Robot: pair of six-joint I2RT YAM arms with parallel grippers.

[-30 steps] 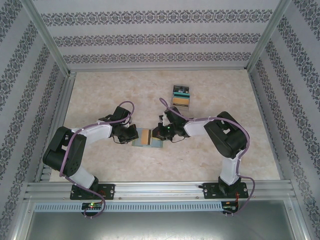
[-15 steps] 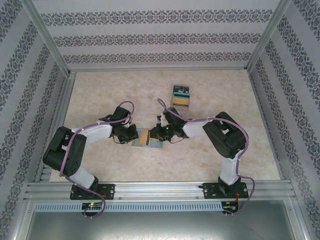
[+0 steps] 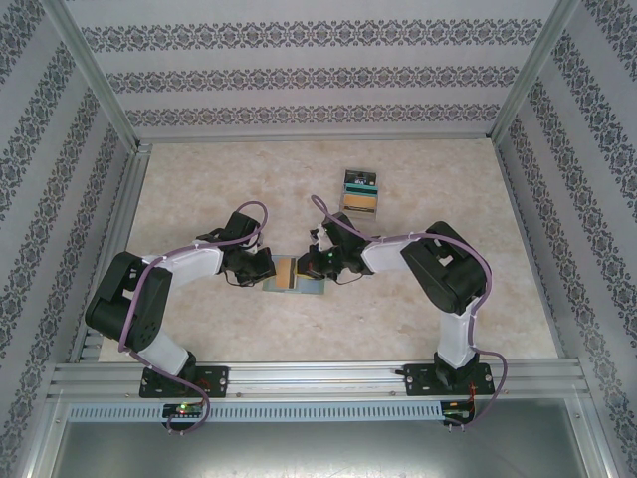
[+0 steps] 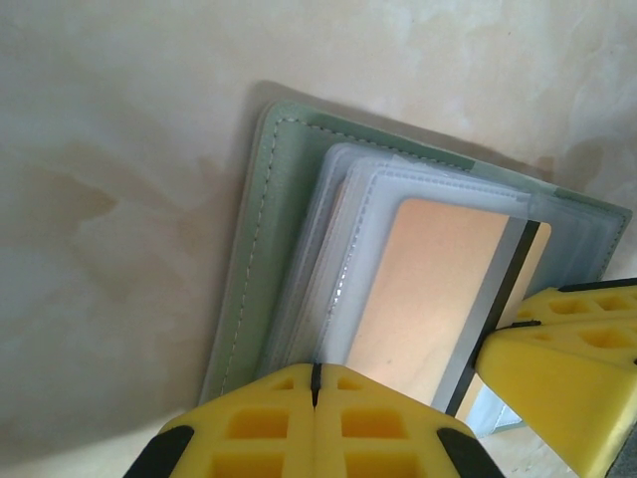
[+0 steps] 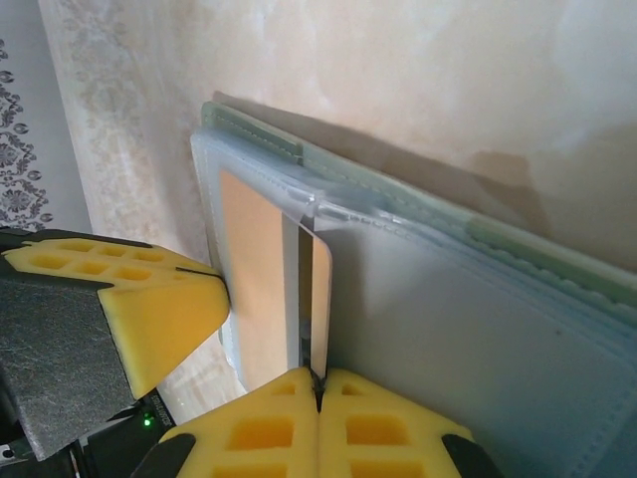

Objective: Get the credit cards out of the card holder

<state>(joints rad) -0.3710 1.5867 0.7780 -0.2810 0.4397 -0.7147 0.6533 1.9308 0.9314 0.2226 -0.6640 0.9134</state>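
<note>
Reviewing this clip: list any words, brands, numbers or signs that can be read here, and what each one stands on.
No text can be read.
White print on the black card: too small to read.
Face of the tan card in the card holder: no print visible.

**Inspector A:** Condition of the card holder (image 5: pixel 478 299)?

**Inspector B:** Lying open on the marbled table (image 5: pixel 398 80), pale blue-grey inside up. A green stitched edge runs along its far side.

**A:** Contents?

**B:** One tan-gold card (image 5: pixel 254 269) in the clear sleeve on the holder's left half. Its striped end sticks out towards the holder's middle.

**A:** Contacts?

**B:** The right gripper (image 5: pixel 318 393) is over the holder's middle, jaws closed, pinching that exposed card end. A yellow pad of the left gripper (image 5: pixel 129 309) sits against the holder's left edge.
</note>
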